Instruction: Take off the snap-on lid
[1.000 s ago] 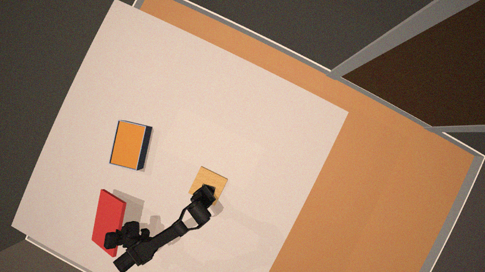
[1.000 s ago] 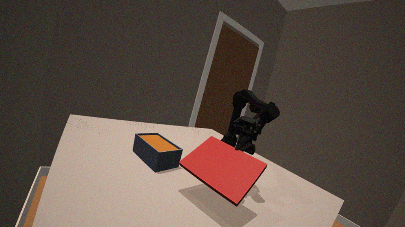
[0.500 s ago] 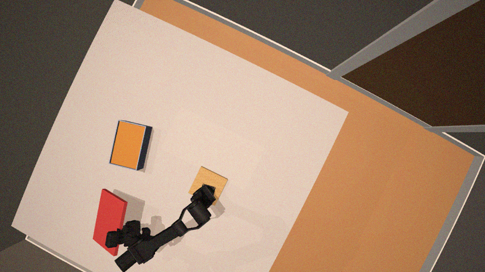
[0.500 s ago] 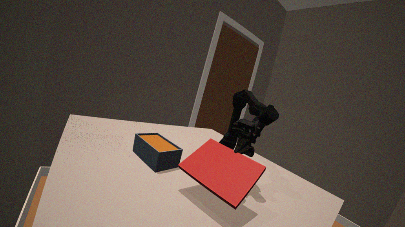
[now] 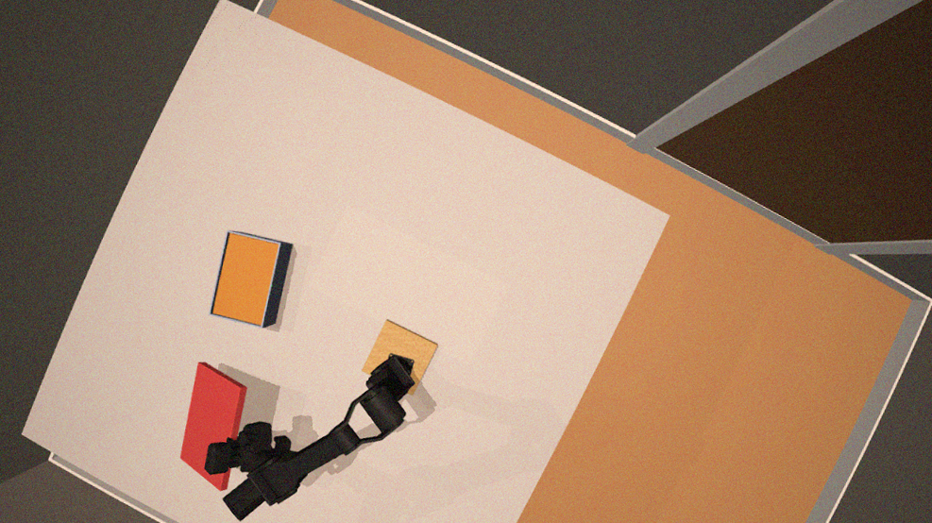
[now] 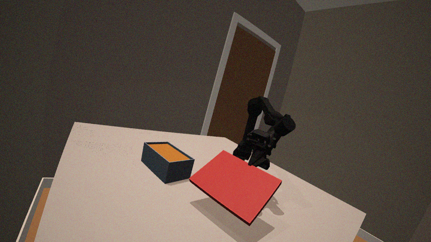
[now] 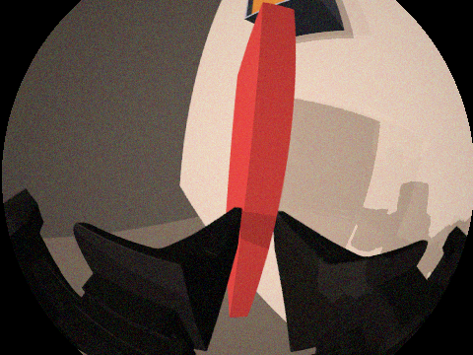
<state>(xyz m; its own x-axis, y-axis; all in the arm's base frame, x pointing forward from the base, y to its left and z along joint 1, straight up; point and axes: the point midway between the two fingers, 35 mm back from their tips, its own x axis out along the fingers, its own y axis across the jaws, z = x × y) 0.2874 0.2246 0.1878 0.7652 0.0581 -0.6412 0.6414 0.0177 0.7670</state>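
Note:
The dark blue storage box (image 5: 277, 282) (image 6: 165, 168) (image 7: 322, 3) stands open on the white table, its orange inside showing. The flat red lid (image 5: 211, 421) (image 6: 234, 185) (image 7: 263, 138) is off the box and hangs tilted in the air above the table, beside the box and apart from it. My gripper (image 5: 219, 456) (image 6: 255, 161) (image 7: 258, 217) is shut on one edge of the lid. In the wrist view the lid runs edge-on between the two black fingers toward the box.
The white table (image 5: 397, 187) (image 6: 121, 212) carries a small tan square pad (image 5: 408, 343) under the arm's base. The lid casts a shadow on the table below it. The table's near edge lies close to the gripper. A door (image 6: 242, 86) stands behind.

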